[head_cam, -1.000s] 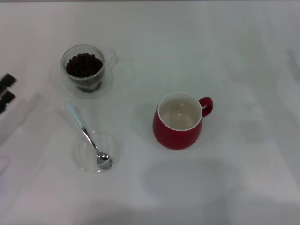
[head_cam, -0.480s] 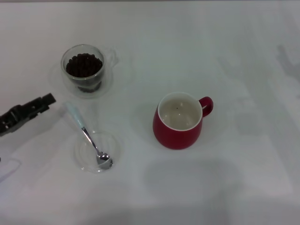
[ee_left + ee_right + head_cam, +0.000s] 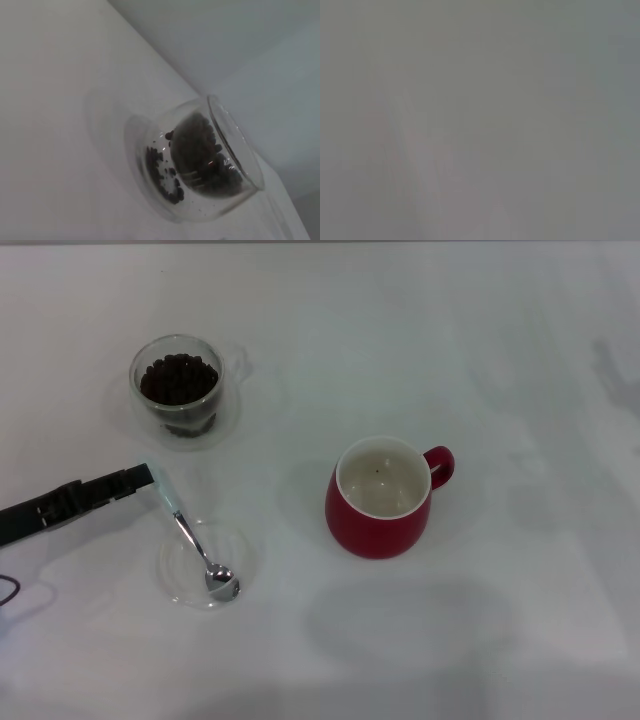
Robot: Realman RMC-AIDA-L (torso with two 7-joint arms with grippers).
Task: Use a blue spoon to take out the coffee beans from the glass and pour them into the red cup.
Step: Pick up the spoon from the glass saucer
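Spoon (image 3: pixel 190 530): pale-blue handle, shiny metal bowl resting in clear dish (image 3: pixel 245 552).

text: none legible | labels: none | numbers: none

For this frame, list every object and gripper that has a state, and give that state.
glass: upright, holding coffee beans
red cup: upright, almost empty
blue spoon: lying flat, bowl in clear dish
left gripper: at spoon handle tip, not yet holding it
right gripper: out of view
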